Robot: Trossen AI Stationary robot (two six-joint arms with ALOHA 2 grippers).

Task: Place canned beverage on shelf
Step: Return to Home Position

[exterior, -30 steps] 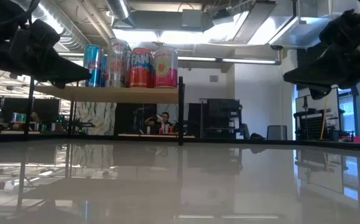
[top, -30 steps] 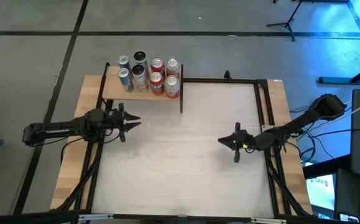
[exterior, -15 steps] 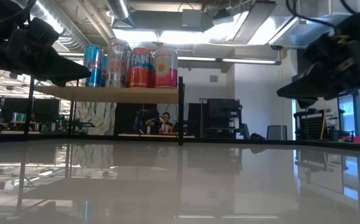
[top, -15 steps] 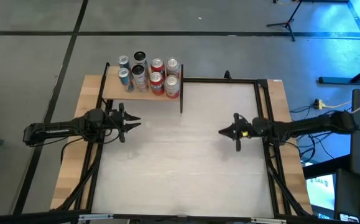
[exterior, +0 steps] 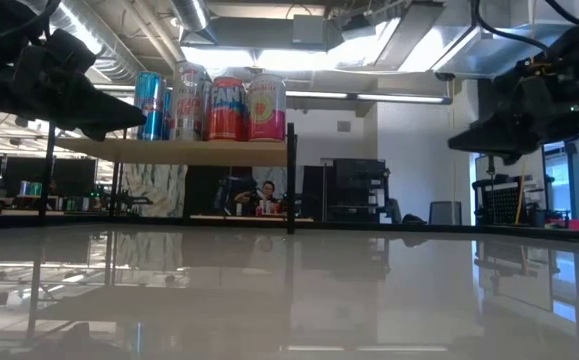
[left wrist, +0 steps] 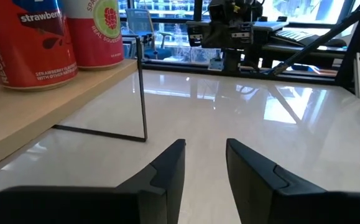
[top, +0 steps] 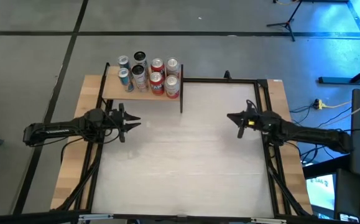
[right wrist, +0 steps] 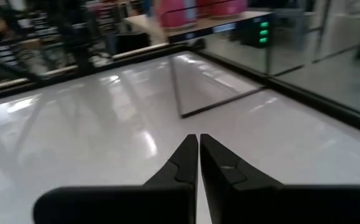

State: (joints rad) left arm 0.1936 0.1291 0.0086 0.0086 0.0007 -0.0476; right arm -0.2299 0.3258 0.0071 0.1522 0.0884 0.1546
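Now the soda cans (top: 148,76) stand on the shelf (top: 112,92), far from any fingers, so the job looks done. The left gripper (top: 135,121) is open, empty; the right gripper (top: 231,117) closed, empty.

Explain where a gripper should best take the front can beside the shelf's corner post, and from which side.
Probably mid-body on the corner can, approaching level from the table side. It stands upright at the shelf edge; cans crowd it behind and on one side, leaving that face free.
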